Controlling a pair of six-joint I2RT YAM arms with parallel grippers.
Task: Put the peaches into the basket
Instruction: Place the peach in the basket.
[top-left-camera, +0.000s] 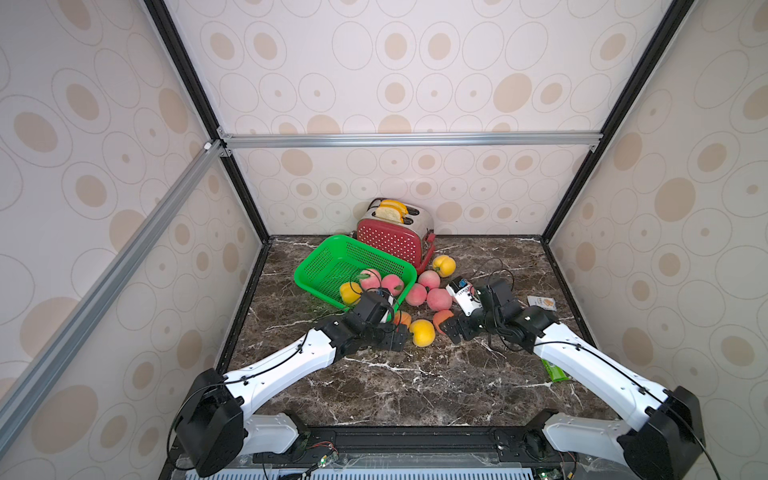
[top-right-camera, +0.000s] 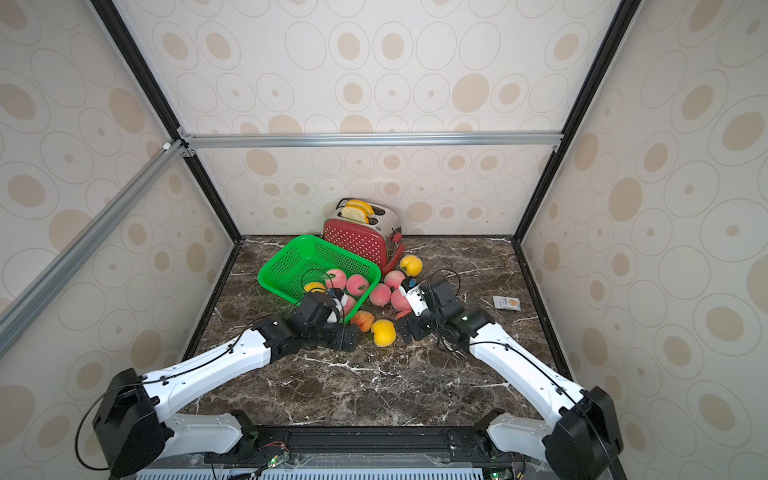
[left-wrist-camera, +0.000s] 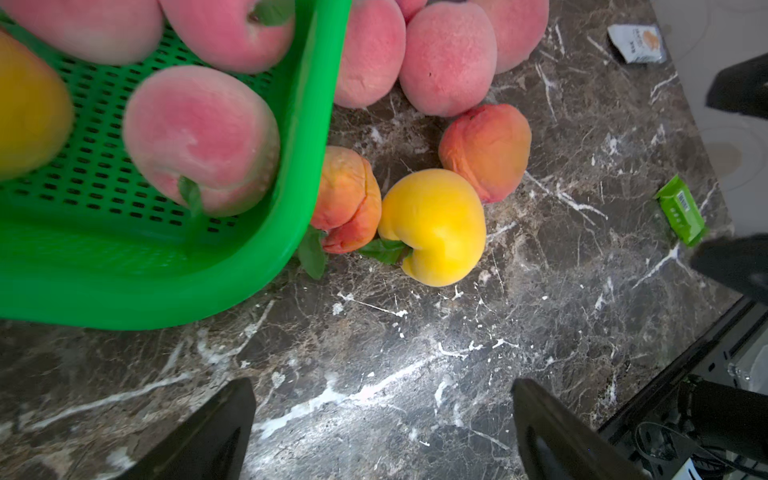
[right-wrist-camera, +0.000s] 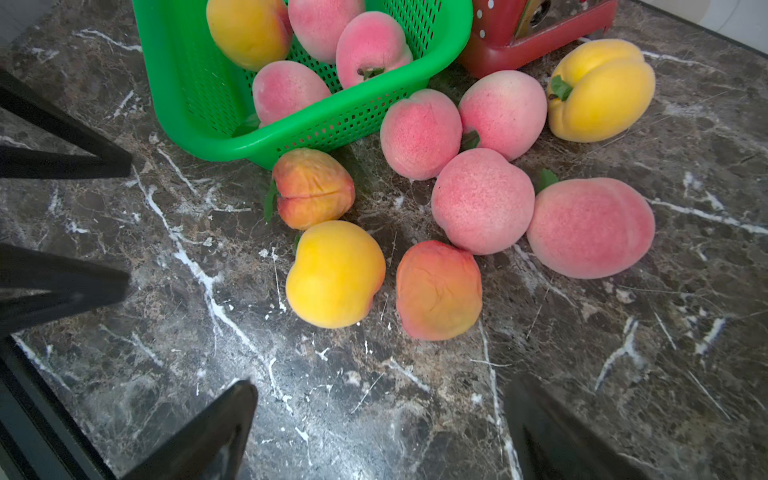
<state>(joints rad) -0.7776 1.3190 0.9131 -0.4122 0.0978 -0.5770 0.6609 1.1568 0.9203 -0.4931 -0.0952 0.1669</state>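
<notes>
Green basket (right-wrist-camera: 266, 146), apparently propped against the toaster (right-wrist-camera: 490, 50), so its four peaches (right-wrist-camera: 286, 89) gather in the low corner nearest both grippers. Left gripper (left-wrist-camera: 381, 384) and right gripper (right-wrist-camera: 380, 384) hover wide open and empty. Eight loose peaches lie on the table (right-wrist-camera: 623, 353) ahead of them; the yellow peach (right-wrist-camera: 334, 274) and orange-red peach (right-wrist-camera: 438, 291) lie nearest the right gripper, just ahead of its jaws.

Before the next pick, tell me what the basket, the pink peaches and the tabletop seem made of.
Basket: moulded plastic, glossy; uniform green, punched holes.
Pink peaches: matte, velvety skin, uneven colouring; possibly imitation fruit, cannot tell.
Tabletop: polished dark stone or a stone-look surface; white veins, soft sheen.
</notes>
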